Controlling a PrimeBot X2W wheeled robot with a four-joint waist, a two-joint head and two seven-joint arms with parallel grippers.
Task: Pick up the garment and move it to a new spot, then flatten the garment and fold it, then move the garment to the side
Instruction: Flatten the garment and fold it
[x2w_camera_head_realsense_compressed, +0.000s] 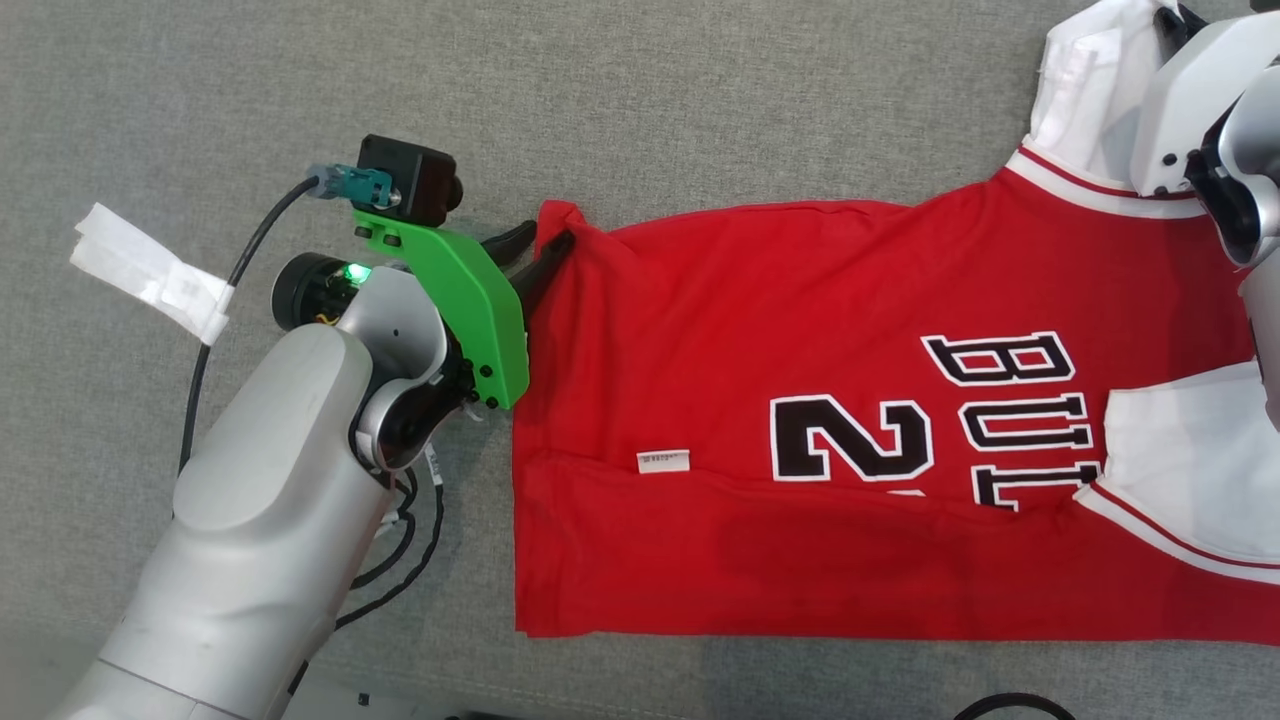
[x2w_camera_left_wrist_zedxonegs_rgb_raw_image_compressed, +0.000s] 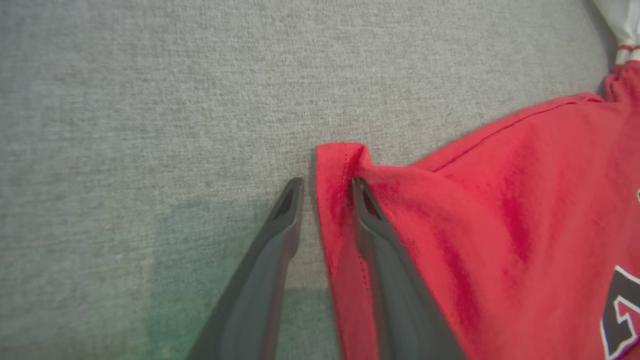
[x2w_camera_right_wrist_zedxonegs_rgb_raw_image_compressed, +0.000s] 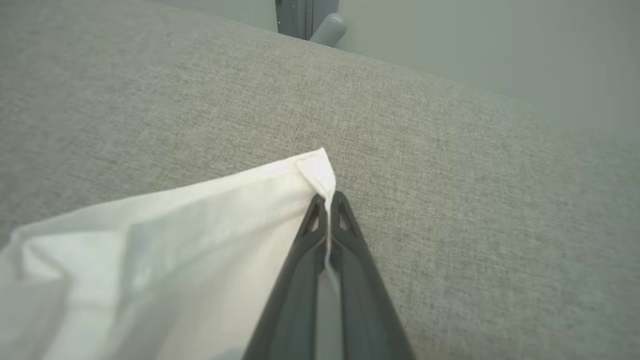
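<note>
The garment (x2w_camera_head_realsense_compressed: 800, 330), a red jersey with black-and-white lettering and white sleeves, lies partly folded on the grey woven table (x2w_camera_head_realsense_compressed: 700, 100), its hem end toward my left side and its shoulders toward my right. My left claw (x2w_camera_left_wrist_zedxonegs_rgb_raw_image_compressed: 326, 182) sits at the far hem corner (x2w_camera_left_wrist_zedxonegs_rgb_raw_image_compressed: 340, 160) with its two dark fingers apart, one resting on the bare table beside the cloth and the other on the red fabric, so the corner stands between them unpinched. My right claw (x2w_camera_right_wrist_zedxonegs_rgb_raw_image_compressed: 327, 197) is closed tight on the tip of a white sleeve (x2w_camera_right_wrist_zedxonegs_rgb_raw_image_compressed: 175, 235), the edge of the cloth caught between its fingers. A small white label (x2w_camera_head_realsense_compressed: 663, 461) shows on the red. A strip of white tape (x2w_camera_head_realsense_compressed: 150, 270) lies on the table near my left arm.
</note>
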